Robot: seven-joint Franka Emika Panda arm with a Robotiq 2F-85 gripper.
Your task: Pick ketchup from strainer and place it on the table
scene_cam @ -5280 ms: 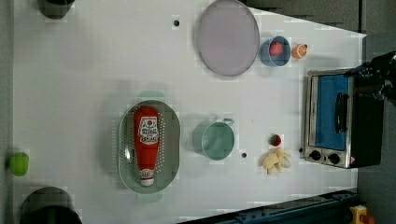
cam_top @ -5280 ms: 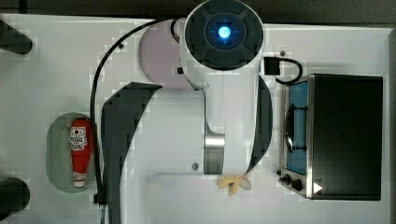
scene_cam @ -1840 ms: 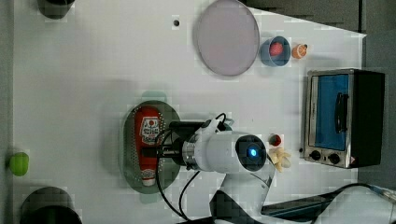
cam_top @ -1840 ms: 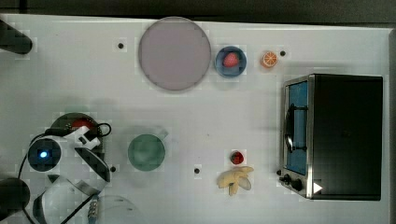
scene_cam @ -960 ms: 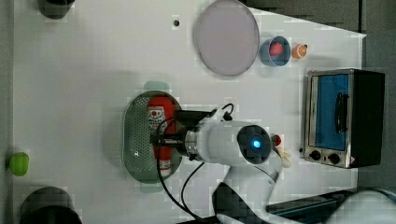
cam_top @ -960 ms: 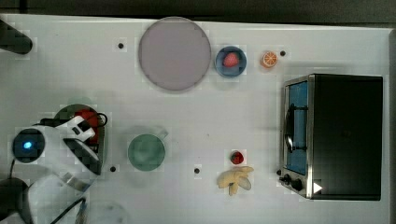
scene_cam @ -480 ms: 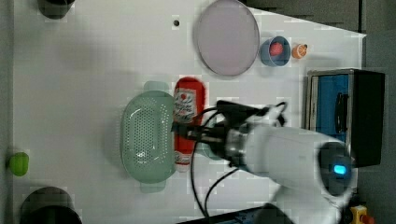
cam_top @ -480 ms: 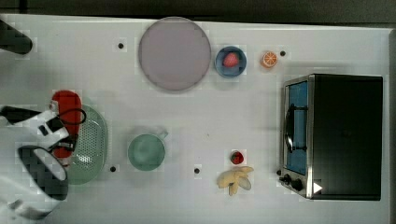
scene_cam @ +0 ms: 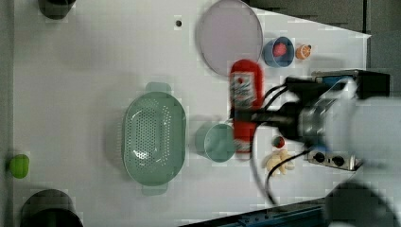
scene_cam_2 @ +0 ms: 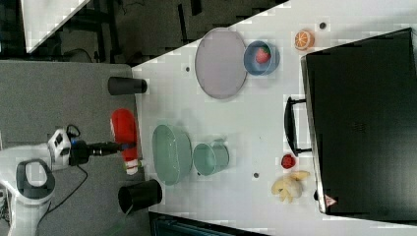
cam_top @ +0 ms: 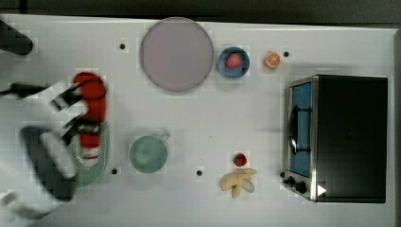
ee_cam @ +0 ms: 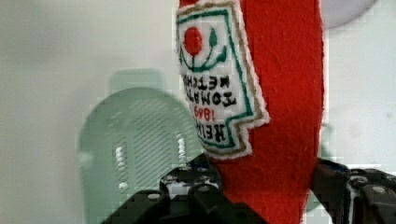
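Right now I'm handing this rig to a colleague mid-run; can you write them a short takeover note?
Gripper: fingers shut on the ketchup, holding it up off the table.
Strainer: empty, beside the green cup on the left view's left.
Done: ketchup lifted out of the strainer.
Left: lower it onto a bare part of the table, release, pull back.

top view: straight down over bench [cam_top: 246, 118], wide | left view: overhead too, tilted, from strainer end | right view: high, from bench end by oven, sees floor | wrist view: v. close behind gripper [ee_cam: 261, 196] | shared: top, left, right views all get strainer, oven [cam_top: 340, 137]
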